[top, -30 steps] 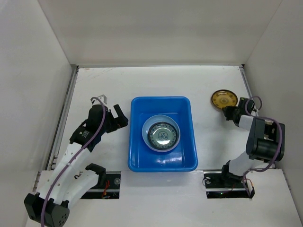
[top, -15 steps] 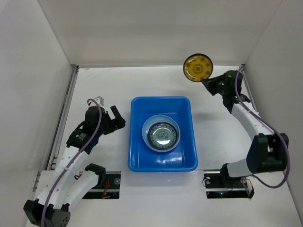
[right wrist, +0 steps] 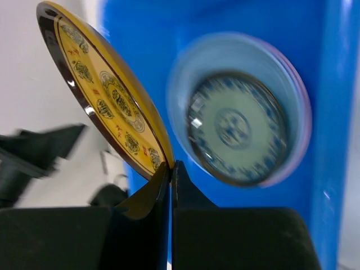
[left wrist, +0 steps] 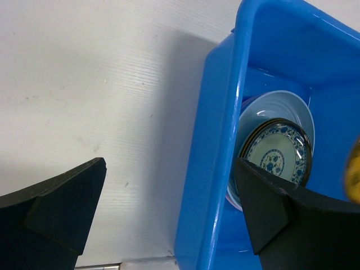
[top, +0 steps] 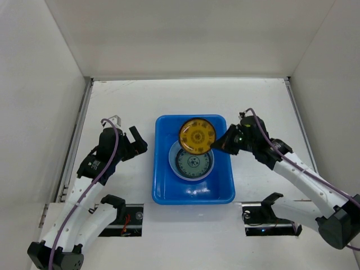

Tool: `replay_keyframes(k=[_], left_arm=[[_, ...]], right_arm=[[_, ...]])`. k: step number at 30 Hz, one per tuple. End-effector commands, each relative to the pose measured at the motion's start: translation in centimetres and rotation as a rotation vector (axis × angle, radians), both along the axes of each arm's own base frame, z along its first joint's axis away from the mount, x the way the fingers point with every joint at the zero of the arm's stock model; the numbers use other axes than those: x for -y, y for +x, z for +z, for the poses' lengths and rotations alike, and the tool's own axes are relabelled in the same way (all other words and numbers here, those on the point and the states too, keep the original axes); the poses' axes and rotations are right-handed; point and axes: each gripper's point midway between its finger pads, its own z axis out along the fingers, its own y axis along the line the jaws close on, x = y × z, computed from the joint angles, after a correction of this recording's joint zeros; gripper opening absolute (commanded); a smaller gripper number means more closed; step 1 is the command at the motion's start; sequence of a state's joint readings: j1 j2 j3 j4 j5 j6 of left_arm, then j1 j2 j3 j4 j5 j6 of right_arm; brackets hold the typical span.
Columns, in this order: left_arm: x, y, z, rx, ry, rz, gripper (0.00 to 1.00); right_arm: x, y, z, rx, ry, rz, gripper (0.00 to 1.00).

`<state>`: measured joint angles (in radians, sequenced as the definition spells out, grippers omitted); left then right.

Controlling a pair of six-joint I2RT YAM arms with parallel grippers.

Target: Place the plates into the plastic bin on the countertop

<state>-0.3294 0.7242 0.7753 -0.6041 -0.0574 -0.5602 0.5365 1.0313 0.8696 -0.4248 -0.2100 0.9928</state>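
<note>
The right hand pinches the yellow plate by its rim; it looks stiff, glossy, probably slippery. The left hand gapes wide.

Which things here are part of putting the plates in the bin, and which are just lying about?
In the job: yellow patterned plate, gripped by the right gripper above the blue bin; stacked plates in it, blue-patterned plate on top; countertop.
Just there: white walls; arm base mounts; left gripper, open, holding nothing.
</note>
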Motion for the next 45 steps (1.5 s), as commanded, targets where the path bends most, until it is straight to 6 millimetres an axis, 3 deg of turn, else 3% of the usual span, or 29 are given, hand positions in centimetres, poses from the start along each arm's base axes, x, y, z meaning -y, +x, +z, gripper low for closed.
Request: replay_keyframes(k=[1, 6, 11, 16, 25, 29, 34, 42, 45], left_arm=[[-0.2, 0.2, 1.4, 0.032, -0.012, 0.021, 1.00], [-0.1, 0.1, 1.3, 0.030, -0.013, 0.016, 1.00], [-0.1, -0.2, 0.8, 0.024, -0.014, 0.016, 1.00], [-0.4, -0.6, 0.4, 0.014, -0.018, 0.028, 1.00], [-0.4, -0.8, 0.1, 0.010, -0.014, 0.024, 1.00], [-0.5, -0.8, 0.1, 0.009, -0.013, 0.025, 1.00], [-0.6, -0.9, -0.3, -0.003, -0.010, 0.029, 1.00], [-1.2, -0.7, -0.4, -0.021, 0.015, 0.061, 1.00], [-1.2, -0.7, -1.1, -0.039, 0.029, 0.060, 1.00]], right_arm=[[-0.1, -2.5, -1.7, -0.034, -0.056, 0.050, 0.00], [0.3, -4.3, -5.2, -0.100, -0.150, 0.067, 0.01], [0.1, -5.0, -7.3, -0.137, -0.202, 0.079, 0.01], [-0.2, -4.4, -8.7, -0.146, -0.248, 0.090, 0.02], [-0.9, -3.3, -9.6, -0.152, -0.291, 0.097, 0.09], [-1.7, -3.2, -9.1, -0.134, -0.311, 0.123, 0.25], [-2.1, -2.9, -7.7, -0.098, -0.358, 0.143, 0.55], [-1.9, -3.1, -4.2, -0.006, -0.494, 0.186, 0.79], [-1.5, -4.0, -4.1, 0.000, -0.570, 0.212, 0.83]])
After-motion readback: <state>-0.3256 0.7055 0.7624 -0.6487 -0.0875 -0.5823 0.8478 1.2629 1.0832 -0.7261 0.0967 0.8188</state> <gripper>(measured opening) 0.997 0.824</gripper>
